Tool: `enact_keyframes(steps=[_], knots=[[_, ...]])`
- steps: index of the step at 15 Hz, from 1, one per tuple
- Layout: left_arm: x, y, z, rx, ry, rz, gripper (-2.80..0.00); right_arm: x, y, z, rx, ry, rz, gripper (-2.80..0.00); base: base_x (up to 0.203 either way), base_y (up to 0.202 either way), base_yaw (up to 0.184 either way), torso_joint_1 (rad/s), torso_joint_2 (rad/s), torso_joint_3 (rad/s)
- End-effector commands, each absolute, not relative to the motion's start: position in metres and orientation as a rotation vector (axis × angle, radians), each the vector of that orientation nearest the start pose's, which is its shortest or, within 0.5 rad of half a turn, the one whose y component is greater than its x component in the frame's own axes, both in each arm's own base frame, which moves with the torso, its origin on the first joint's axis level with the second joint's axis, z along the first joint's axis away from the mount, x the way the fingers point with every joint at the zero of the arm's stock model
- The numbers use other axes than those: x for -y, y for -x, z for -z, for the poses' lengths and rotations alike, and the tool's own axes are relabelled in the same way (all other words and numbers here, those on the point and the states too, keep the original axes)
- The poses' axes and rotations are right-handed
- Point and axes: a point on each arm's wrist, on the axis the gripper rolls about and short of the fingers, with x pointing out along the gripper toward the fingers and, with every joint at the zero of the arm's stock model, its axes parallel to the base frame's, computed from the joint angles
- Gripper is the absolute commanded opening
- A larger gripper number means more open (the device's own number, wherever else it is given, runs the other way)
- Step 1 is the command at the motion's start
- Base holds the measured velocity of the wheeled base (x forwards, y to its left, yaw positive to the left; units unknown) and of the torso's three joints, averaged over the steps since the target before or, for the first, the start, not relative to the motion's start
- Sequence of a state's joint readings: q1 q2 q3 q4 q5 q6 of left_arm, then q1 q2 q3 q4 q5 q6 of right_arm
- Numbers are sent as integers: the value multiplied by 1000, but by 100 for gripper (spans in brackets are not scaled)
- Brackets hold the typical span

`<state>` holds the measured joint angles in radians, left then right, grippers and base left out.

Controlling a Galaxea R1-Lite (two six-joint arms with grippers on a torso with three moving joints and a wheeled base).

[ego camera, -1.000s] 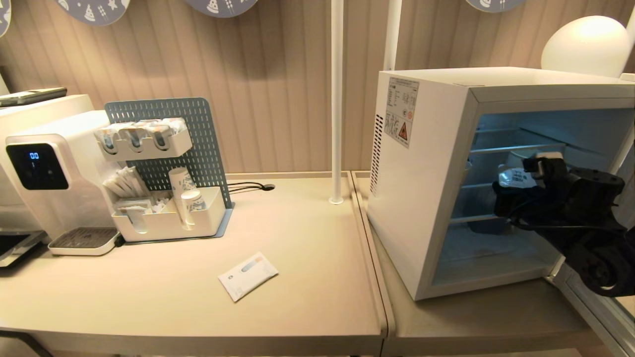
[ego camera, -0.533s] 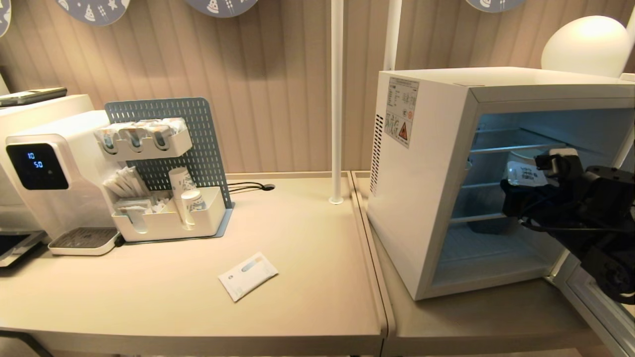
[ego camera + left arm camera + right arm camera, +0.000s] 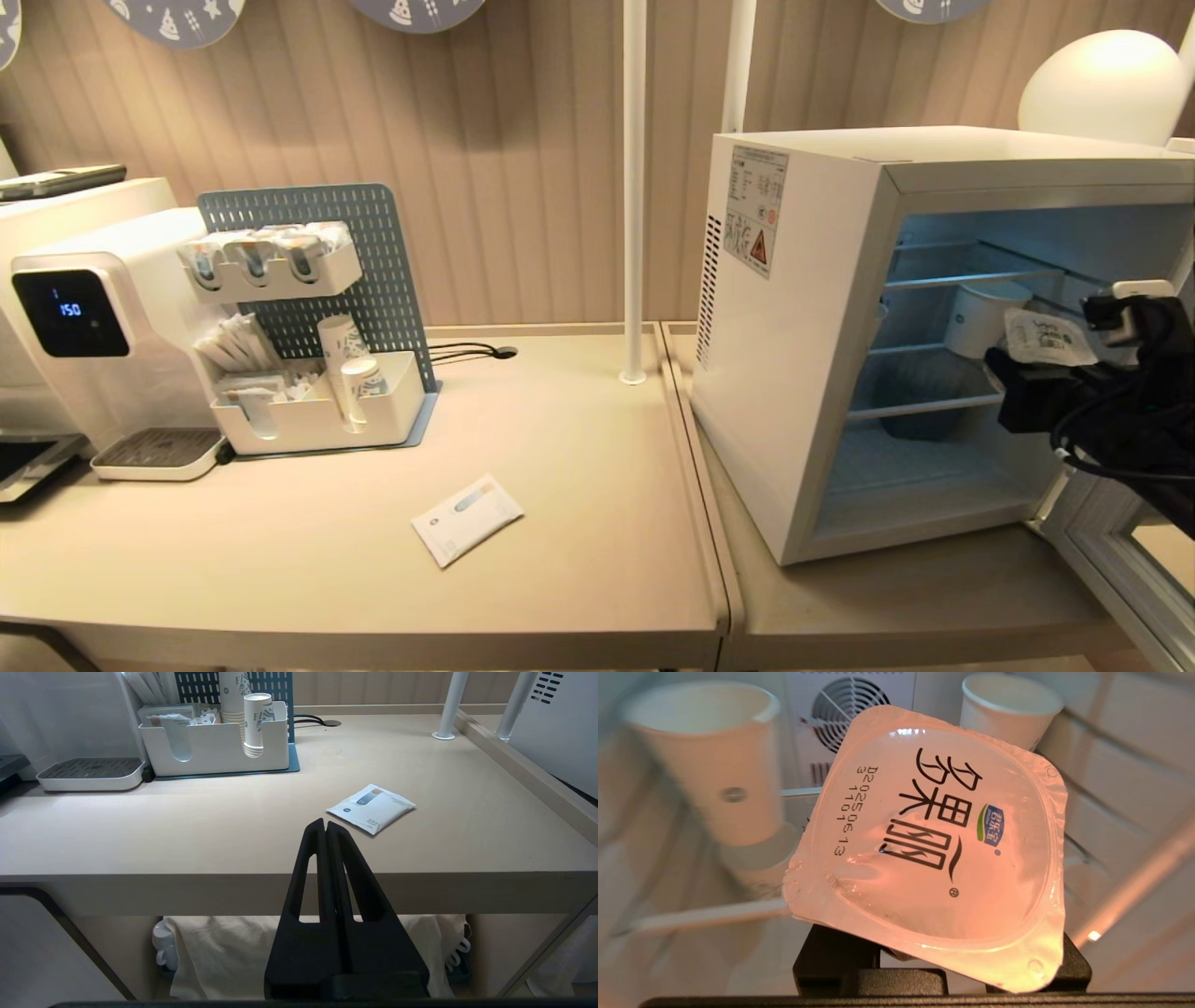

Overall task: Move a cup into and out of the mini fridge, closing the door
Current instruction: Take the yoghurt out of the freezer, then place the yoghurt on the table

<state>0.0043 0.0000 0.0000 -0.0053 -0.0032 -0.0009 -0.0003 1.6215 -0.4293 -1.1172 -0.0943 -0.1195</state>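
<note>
Up front, the head view shows the white boxy mini fridge standing on the beige table with its grey-white framed door swung open at the lower right edge; the black right gripper sits at the fridge's open front, clamped on the small squat cup with a squarish white foil lid, level with the middle wire shelf. A taller white paper cup stands on that shelf behind it. A label with a red warning triangle is on the fridge's side, its small print unreadable. To the left stand a white water dispenser with a lit dark display, a blue pegboard organiser with white trays and a flat white sachet. The left wrist view alone shows the black left gripper, its fingers pressed together and empty, hanging before the table edge, with the sachet just past it and pale cloth bundled under the table. The right wrist view alone shows the lid close up, tilted, printed with black Chinese characters, a small blue-and-green logo and the code "D2025061311013"; behind it are the rear fan and two paper cups, the lid partly blocking the right cup.
</note>
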Motion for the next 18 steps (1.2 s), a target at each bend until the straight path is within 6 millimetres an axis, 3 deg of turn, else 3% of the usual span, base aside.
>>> enact_keyframes(steps=[1, 4, 7, 9, 11, 14, 16, 18], knots=[[0, 23, -76, 5, 2, -2, -280, -2, -217, -190, 25, 116, 87, -280, 0, 0, 0, 0, 0, 0], [0, 23, -76, 5, 2, -2, -280, -13, -164, -219, 76, 100, 153, -280, 0, 0, 0, 0, 0, 0], [0, 23, -76, 5, 3, -2, -280, -20, -110, -242, 98, 48, 429, -280, 0, 0, 0, 0, 0, 0], [0, 23, -76, 5, 3, -2, -280, -11, -81, -248, 103, 21, 559, -280, 0, 0, 0, 0, 0, 0], [0, 23, -76, 6, 3, -2, -280, 3, -64, -247, 94, 30, 701, -280, 0, 0, 0, 0, 0, 0], [0, 23, -76, 5, 3, -2, -280, 17, -20, -239, 146, 21, 868, -280, 0, 0, 0, 0, 0, 0], [0, 23, -76, 5, 3, -2, -280, 16, 10, -221, 184, 30, 882, -280, 0, 0, 0, 0, 0, 0], [0, 23, -76, 6, 3, -2, -280, 13, 22, -191, 160, 54, 797, -280, 0, 0, 0, 0, 0, 0]])
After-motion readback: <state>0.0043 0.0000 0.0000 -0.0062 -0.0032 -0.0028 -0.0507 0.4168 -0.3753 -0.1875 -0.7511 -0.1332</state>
